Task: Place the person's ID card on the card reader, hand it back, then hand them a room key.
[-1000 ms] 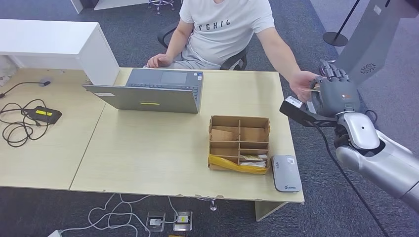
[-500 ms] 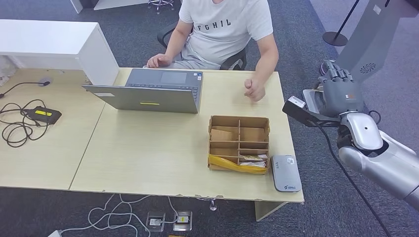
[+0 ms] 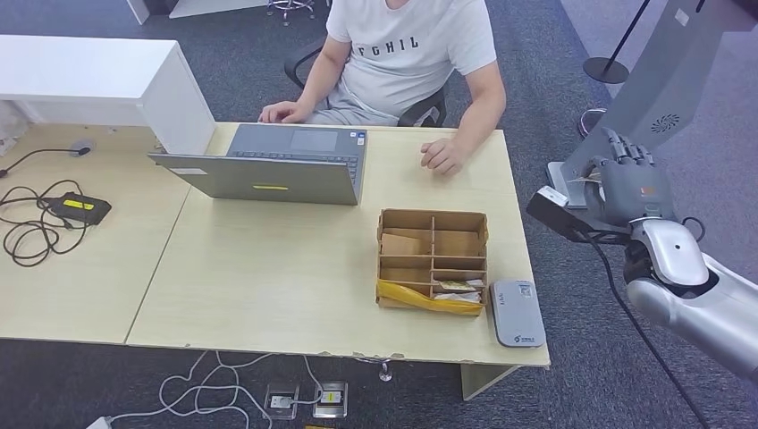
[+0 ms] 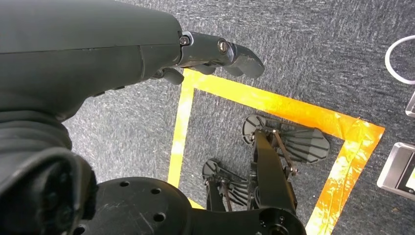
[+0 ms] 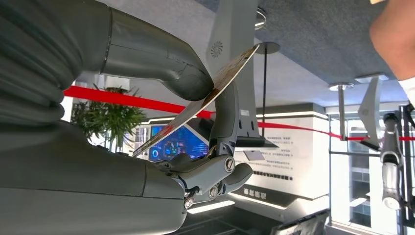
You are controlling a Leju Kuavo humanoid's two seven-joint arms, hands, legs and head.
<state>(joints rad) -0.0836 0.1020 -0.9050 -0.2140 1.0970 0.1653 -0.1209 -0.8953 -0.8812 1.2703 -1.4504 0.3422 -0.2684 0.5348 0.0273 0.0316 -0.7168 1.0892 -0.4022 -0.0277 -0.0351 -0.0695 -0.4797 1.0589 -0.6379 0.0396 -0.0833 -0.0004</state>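
ID card [image 5: 205, 100] sits pinched between the thumb and fingers of the right hand [image 3: 630, 189], which hangs off the right end of the desk [image 3: 268, 268], out over the carpet. The right wrist view shows the card edge-on, tilted, clamped near its middle. The person's hand [image 3: 441, 156] rests as a loose fist on the far side of the desk, well apart from the robot's hand. The reader [image 3: 517, 313], a grey slab, lies at the near right corner of the desk, just right of the box [image 3: 433, 259].

Judging by this, the first step is in hand: card received, not yet on the reader. The next move calls for bringing the hand leftward and nearer, over the reader, and turning the card flat before lowering it onto the top face.

The left hand [image 4: 215, 51] hangs by the floor, holding nothing; how far its fingers are curled I cannot tell.
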